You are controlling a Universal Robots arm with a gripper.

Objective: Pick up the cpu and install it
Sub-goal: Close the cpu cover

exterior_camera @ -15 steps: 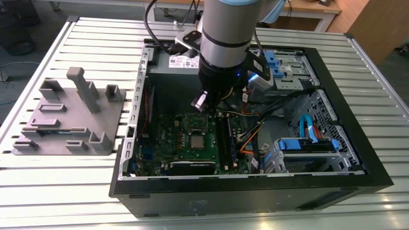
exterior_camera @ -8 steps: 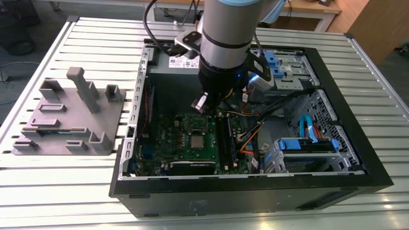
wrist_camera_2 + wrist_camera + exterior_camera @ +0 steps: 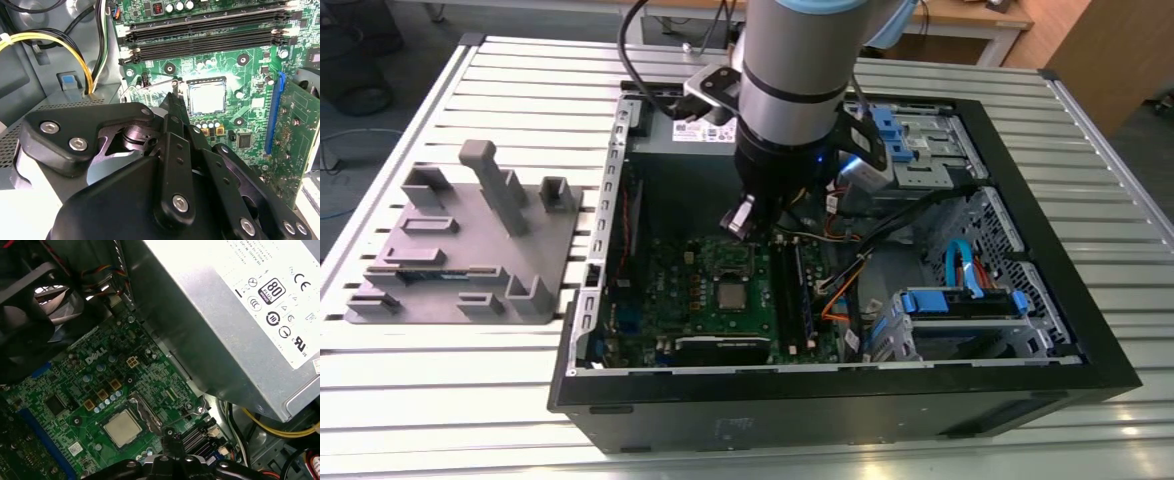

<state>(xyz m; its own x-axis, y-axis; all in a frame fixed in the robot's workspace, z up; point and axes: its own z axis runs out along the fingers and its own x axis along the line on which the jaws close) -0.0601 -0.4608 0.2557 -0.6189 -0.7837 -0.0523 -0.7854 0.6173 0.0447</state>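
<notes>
The cpu lies flat in the socket on the green motherboard inside the open computer case. In both wrist views its silvery top shows, with the metal socket frame standing beside it. My gripper hangs over the board a little above and to one side of the cpu. Its black fingers taper together to one tip, shut with nothing between them. The tip sits over the socket frame's edge, apart from the cpu.
A grey plastic fixture stands on the slatted table at the exterior view's left. The power supply, a black fan, memory slots, yellow and black cables, an upright card and blue drive brackets crowd the case.
</notes>
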